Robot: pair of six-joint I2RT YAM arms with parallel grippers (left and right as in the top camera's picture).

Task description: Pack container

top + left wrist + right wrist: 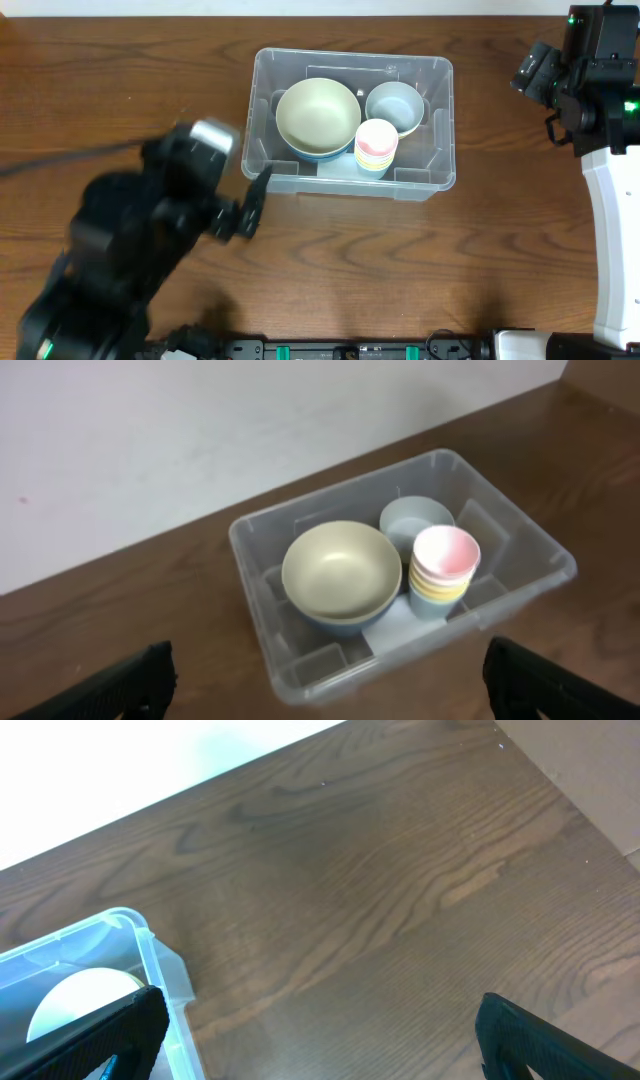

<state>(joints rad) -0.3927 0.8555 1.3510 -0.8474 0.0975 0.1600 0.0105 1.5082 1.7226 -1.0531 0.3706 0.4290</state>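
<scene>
The clear plastic container stands at the table's back centre. It holds a large cream bowl nested in a blue one, a small pale blue bowl and a stack of small pastel cups. The left wrist view also shows the container with the cream bowl and cups. My left gripper is open and empty, just outside the container's front left corner. My right gripper is open and empty, raised to the right of the container, whose corner shows in the right wrist view.
The brown wooden table spreads around the container. A white wall lies behind the table in the left wrist view. The right arm's white base stands at the right edge.
</scene>
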